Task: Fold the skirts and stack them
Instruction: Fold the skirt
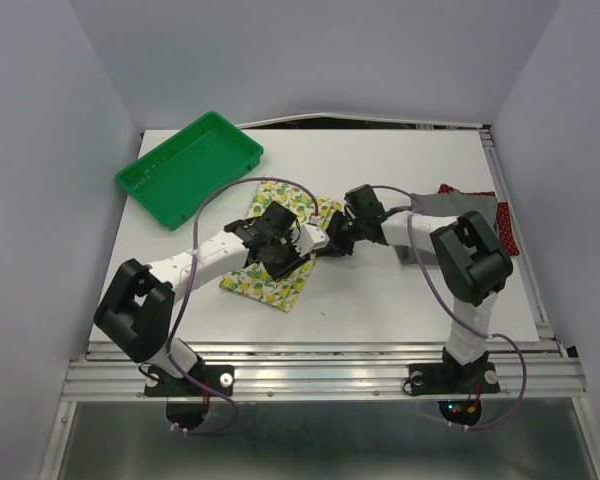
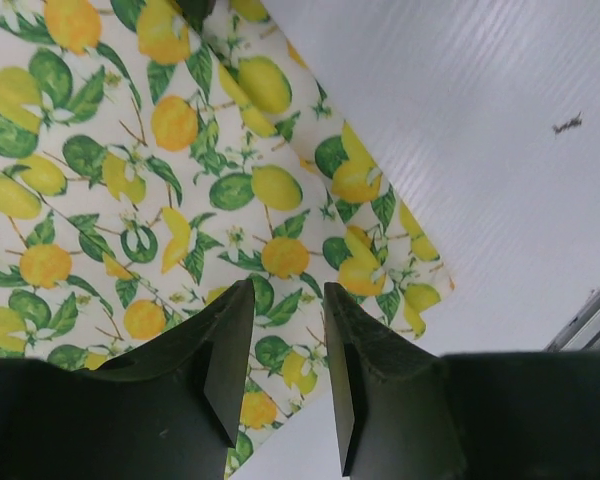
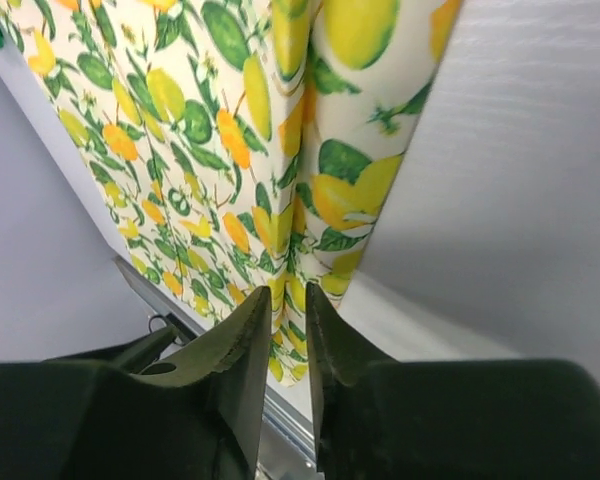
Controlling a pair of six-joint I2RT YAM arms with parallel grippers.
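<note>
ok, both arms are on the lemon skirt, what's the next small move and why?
Probably close the left gripper on the edge of the lemon skirt under it. The right gripper is still slightly open over a raised fold of the cloth, while the left's jaws stand apart over flat cloth, so neither side looks held yet.

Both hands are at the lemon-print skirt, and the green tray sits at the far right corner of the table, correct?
No. The top view shows the green tray at the far left corner. The left hand and right hand are at the lemon-print skirt.
</note>
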